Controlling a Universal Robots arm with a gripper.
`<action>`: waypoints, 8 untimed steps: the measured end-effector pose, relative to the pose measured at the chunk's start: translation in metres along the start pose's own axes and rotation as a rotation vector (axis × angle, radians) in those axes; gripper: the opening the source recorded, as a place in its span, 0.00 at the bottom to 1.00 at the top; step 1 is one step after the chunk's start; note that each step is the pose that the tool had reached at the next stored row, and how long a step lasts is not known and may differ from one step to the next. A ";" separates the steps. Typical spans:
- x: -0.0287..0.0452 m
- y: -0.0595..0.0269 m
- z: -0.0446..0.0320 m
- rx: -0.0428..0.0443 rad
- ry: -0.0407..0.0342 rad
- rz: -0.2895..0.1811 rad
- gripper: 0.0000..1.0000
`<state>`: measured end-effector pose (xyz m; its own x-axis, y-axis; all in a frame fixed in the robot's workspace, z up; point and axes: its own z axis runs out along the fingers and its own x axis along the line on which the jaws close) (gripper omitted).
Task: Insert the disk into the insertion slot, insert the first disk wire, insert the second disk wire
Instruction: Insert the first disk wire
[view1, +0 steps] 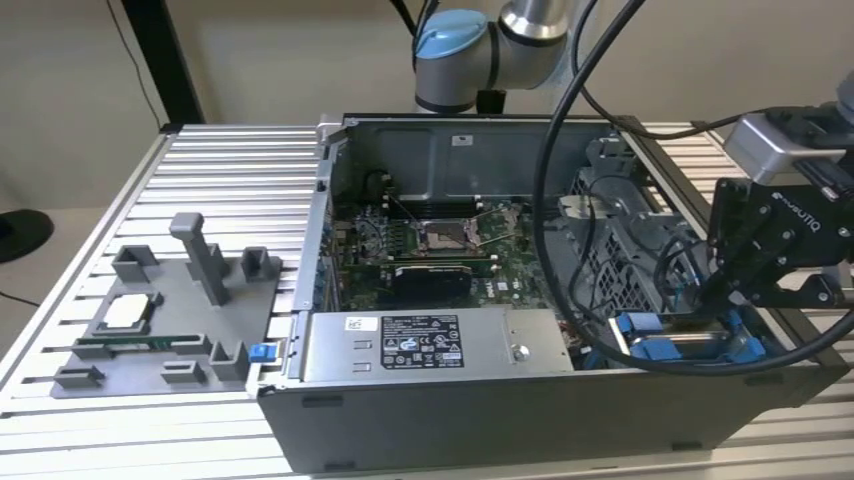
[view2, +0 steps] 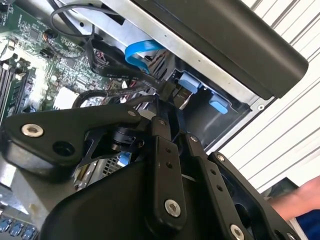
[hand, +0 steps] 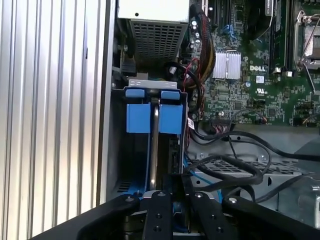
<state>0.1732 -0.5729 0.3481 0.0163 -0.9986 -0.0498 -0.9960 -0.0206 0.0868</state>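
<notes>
The disk (hand: 156, 145) stands on edge inside the insertion slot (hand: 112, 150), with the two tabs of its blue frame (hand: 150, 116) showing at the end. In the exterior view the blue frame (view1: 665, 347) sits at the case's near corner on the exterior view's right, and my gripper (view1: 722, 300) hangs right above it. In the second wrist view my gripper (view2: 172, 100) is closed around a black wire plug (view2: 169, 89) that carries a black wire (view2: 141, 52), close to the blue tabs (view2: 189, 81). Black wires (hand: 225, 167) loop beside the fingers (hand: 159, 210).
The open computer case (view1: 320, 300) lies on a slatted metal table (view1: 227, 170). A grey box with a sticker (view1: 424, 345) and the motherboard (view1: 427, 240) fill the case. A grey fixture tray (view1: 174, 320) stands at the exterior view's left. A person's hand (view2: 295, 202) shows by the table.
</notes>
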 end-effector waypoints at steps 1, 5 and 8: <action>-0.0001 -0.0002 0.0007 0.0006 0.0004 -0.002 0.00; -0.0002 -0.0005 0.0035 0.0050 0.0019 -0.006 0.00; -0.0001 -0.0006 0.0050 0.0059 0.0025 -0.007 0.00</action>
<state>0.1734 -0.5725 0.3432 0.0231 -0.9986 -0.0479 -0.9964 -0.0269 0.0806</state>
